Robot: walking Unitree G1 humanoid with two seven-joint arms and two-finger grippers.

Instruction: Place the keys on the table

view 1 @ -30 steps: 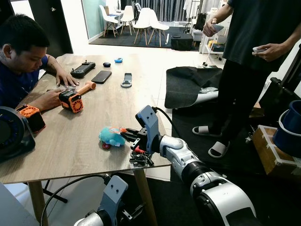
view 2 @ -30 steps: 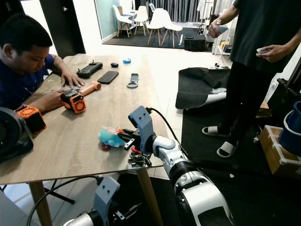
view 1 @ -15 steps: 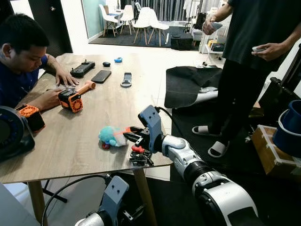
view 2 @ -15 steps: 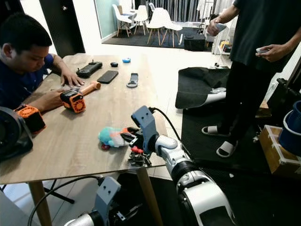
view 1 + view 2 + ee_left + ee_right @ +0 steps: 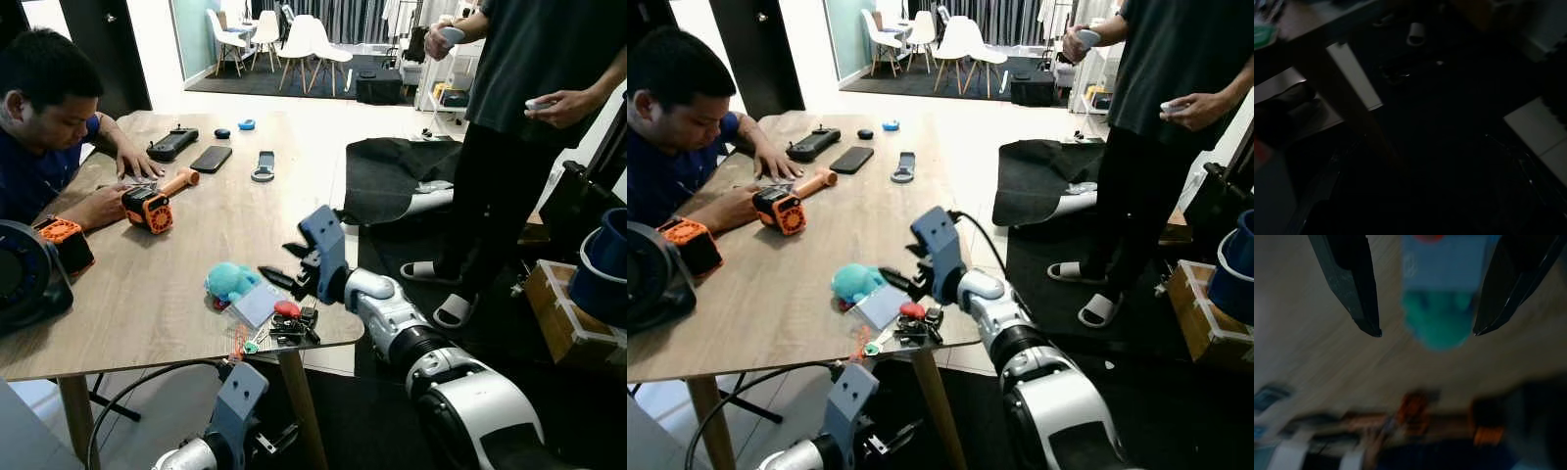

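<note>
The keys (image 5: 290, 321) lie on the wooden table (image 5: 147, 313) near its front right corner: a teal plush fob (image 5: 227, 281), a pale card (image 5: 257, 305), a red tag and dark keys in one bunch. My right gripper (image 5: 280, 264) hovers open well above and to the right of them, touching nothing. In the right wrist view the two black fingers (image 5: 1354, 289) stand wide apart with the blurred teal plush (image 5: 1437, 323) and card beyond them. My left arm (image 5: 235, 406) hangs below the table edge; its wrist view is dark and shows a table leg (image 5: 1354, 93).
A seated person (image 5: 44, 127) at the table's left handles an orange-black tool (image 5: 147, 209). A phone (image 5: 211, 159), a controller (image 5: 173, 143) and small items lie farther back. A standing person (image 5: 529, 147) is on the black mat to the right, near a wooden box (image 5: 563, 318) and blue bucket (image 5: 602, 264).
My right gripper has opened, let go of the keys and drawn back up and to the right. The bunch now lies spread on the table.
</note>
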